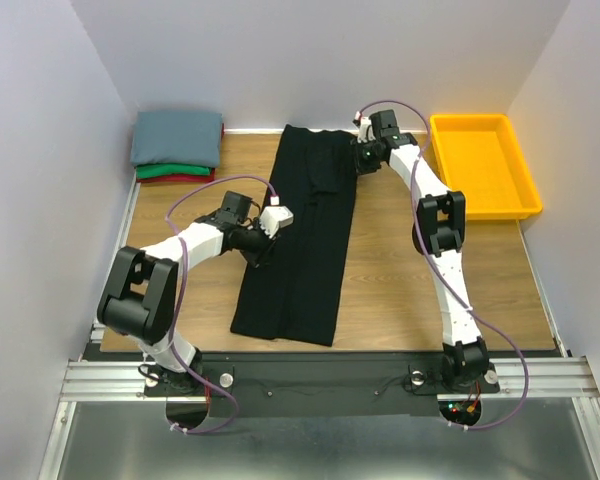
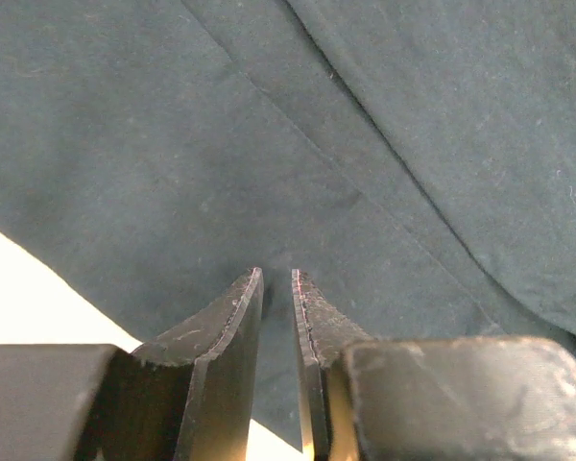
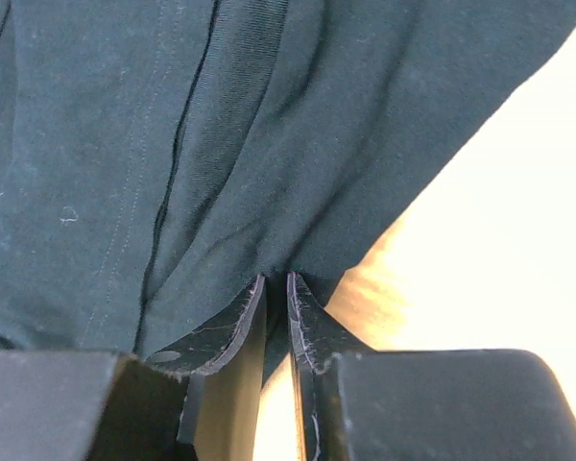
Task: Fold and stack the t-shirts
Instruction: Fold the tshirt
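Observation:
A large black t-shirt (image 1: 305, 240) lies as a long, narrow strip down the middle of the wooden table. My left gripper (image 1: 262, 250) sits at the strip's left edge, about halfway along. In the left wrist view its jaws (image 2: 277, 274) are pinched narrowly on a fold of the black cloth (image 2: 365, 115). My right gripper (image 1: 358, 160) is at the strip's far right edge. In the right wrist view it (image 3: 276, 279) is shut on the bunched edge of the black cloth (image 3: 269, 125). A stack of folded t-shirts sits at the far left corner: slate grey-blue (image 1: 177, 138) over green (image 1: 175, 170) over red (image 1: 183, 180).
A yellow plastic bin (image 1: 436, 150) stands at the far right of the table, next to the right arm. White walls close in on the left, back and right. Bare wood (image 1: 400, 270) shows on both sides of the black strip.

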